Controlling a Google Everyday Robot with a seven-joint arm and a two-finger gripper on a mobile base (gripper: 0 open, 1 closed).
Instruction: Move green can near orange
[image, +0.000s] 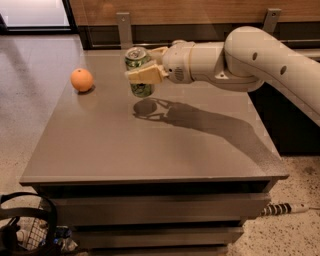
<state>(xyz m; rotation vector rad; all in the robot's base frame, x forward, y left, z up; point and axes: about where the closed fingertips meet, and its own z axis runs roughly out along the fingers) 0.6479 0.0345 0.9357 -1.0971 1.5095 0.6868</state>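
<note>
Where the floor shows at the far left, a black round thing with wire mesh (22, 222) sits low beside the table (150, 155). What it is I cannot tell. The table is big and grey with a flat top.

On the left side of the table top, toward the back, sits the orange (81, 79). It is round and bright, and it rests right on the grey top with a small shadow beside it.

To the right of the orange, with a clear gap between them, is the green can (141, 90). It stands straight up with its silver top facing up, but it does not touch the table. It hangs in the air, and its dark round shadow (146, 107) lies on the table top below it.

The gripper (140, 64) has the can. Its two pale fingers (145, 75) pinch the can from both sides, one across the front of the can and one behind it near the top.

A thick white arm (250, 55) reaches in from the right edge to the gripper. Its long shadow falls across the right side of the table.

At the far right, down on the speckled floor (300, 235), lies a striped cable (282, 208).
</note>
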